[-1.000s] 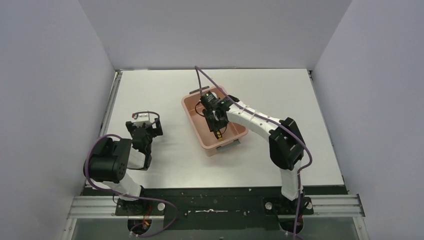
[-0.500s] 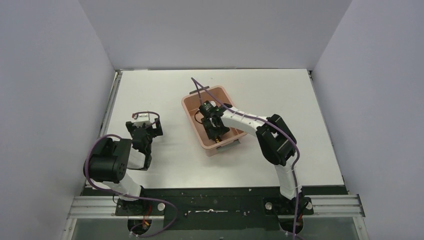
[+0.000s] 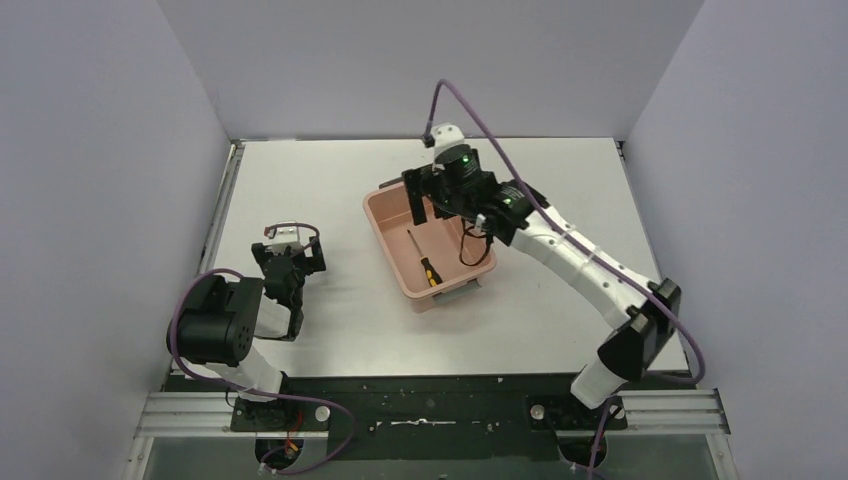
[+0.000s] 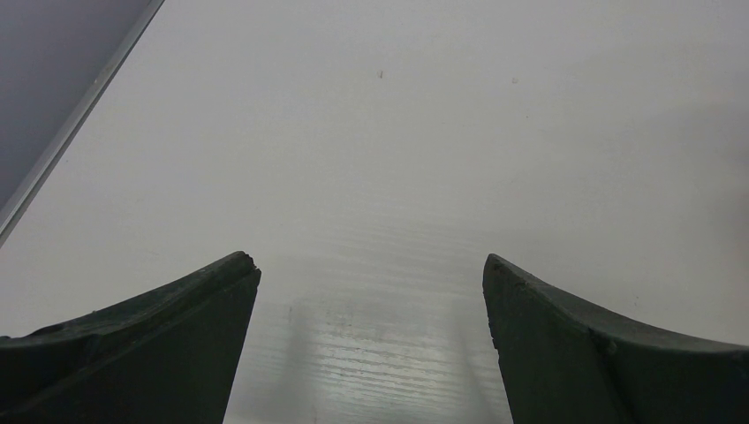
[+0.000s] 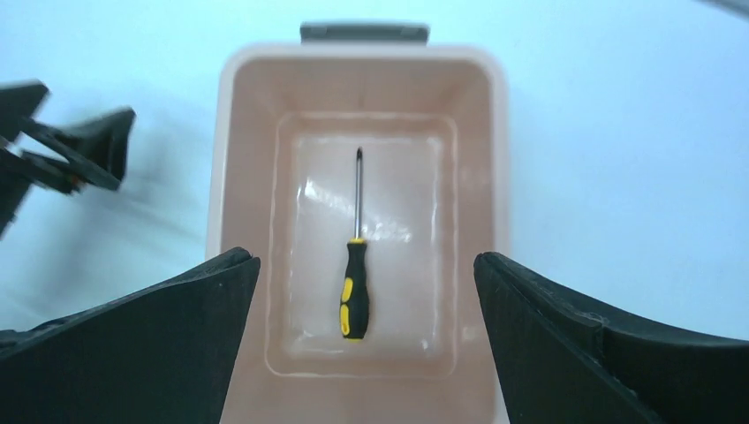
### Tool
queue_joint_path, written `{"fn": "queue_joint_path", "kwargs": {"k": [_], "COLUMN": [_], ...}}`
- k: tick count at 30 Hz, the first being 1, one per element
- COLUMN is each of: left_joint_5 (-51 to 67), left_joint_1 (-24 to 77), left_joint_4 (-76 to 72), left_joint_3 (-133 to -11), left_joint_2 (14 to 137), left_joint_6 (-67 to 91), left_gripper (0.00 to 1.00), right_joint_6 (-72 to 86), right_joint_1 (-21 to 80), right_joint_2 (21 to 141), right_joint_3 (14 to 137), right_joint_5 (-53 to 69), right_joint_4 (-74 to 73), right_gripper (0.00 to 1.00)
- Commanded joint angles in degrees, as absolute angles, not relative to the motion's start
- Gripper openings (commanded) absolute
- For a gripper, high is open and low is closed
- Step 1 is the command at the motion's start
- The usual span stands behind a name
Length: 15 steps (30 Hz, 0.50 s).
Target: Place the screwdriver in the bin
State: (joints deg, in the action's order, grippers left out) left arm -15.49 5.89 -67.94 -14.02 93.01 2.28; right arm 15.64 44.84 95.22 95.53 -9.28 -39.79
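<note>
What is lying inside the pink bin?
Only the screwdriver, flat and lengthwise on the floor of the bin. The right wrist view shows the whole floor; the right gripper's fingers cover just two corners of the rim.

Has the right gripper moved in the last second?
Yes. The right gripper has lifted out of the bin and pulled back toward its far end, leaving the screwdriver lying inside.

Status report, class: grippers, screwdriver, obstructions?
Left gripper open, empty. Right gripper open, above bin. Screwdriver flat on bin floor. No obstruction seen.
</note>
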Motion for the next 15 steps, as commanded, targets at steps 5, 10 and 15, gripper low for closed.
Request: {"fn": "queue_joint_path", "kwargs": {"k": [5,10,15], "left_joint_5": [-14.6,-14.5,-14.5], "left_joint_1": [5.6,5.6,5.6], "left_joint_4": [-69.8,-69.8,-69.8], "left_joint_3": [-14.3,-14.3,-14.3], "left_joint_2": [92.3,92.4,92.3], "left_joint_6": [1.9,1.8,1.9], "left_gripper": [0.97,0.97,0.97], "right_joint_6": [8.9,6.5,9.4], "right_joint_1": [31.7,21.4,13.0], "right_joint_2": [75.4,64.2,56.6], "right_joint_3": [78.5,58.6,38.9], "right_joint_5": [-16.9,-18.9,-16.1], "right_joint_4": [-22.2,-7.6,6.7], "right_gripper": [1.0,1.0,1.0]}}
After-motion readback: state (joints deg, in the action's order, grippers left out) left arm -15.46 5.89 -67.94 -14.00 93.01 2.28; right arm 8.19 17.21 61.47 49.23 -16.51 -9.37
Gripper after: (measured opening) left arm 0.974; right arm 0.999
